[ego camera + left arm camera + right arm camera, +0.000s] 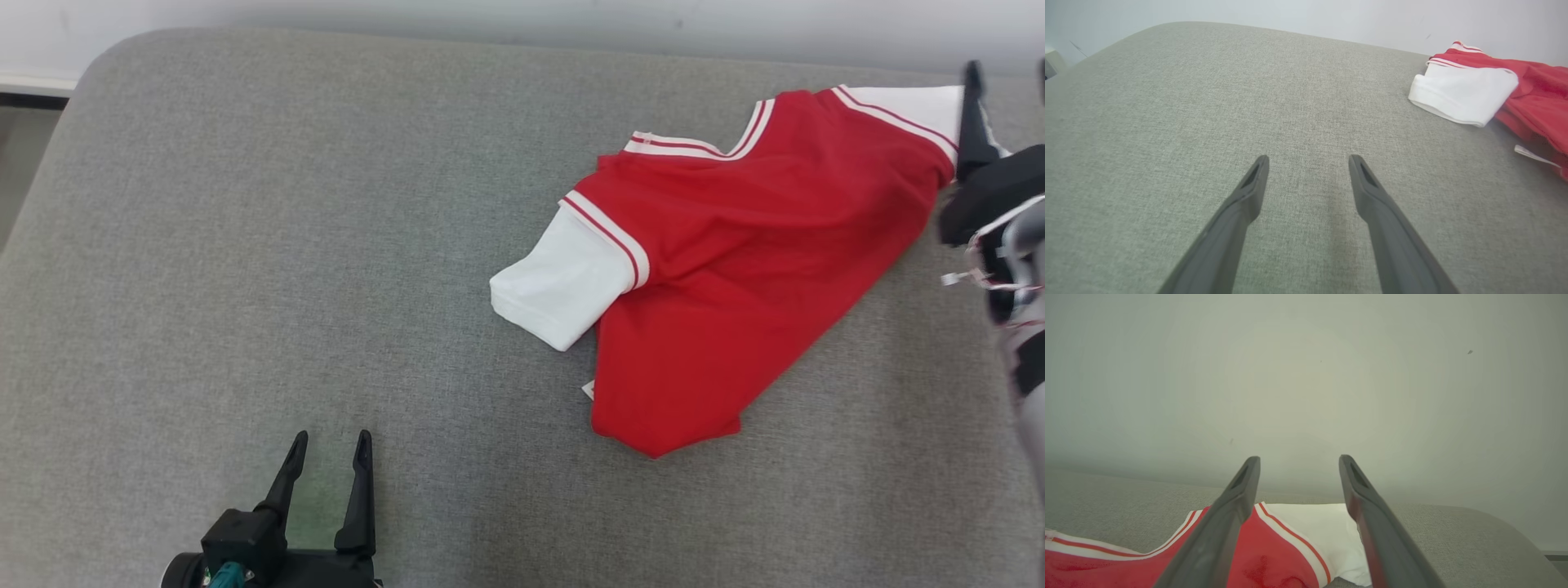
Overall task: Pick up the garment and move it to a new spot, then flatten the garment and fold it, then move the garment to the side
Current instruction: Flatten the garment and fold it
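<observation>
A grey fabric cushion (245, 245) against a pale wall (1306, 375) carries one crumpled red garment (735, 269) with two white sleeves. Of two grippers, the left gripper (332, 437) sits well apart from the garment, fingers spread and empty. The right gripper (1299, 458) hangs over the garment's far sleeve (1323, 526), fingers apart, gripping nothing

Garment (718, 269) red, sleeves (563, 286) white, trim (608, 237) red-and-white striped. Cushion (245, 245) grey, woven texture. Wall (1306, 375) pale grey-white.
</observation>
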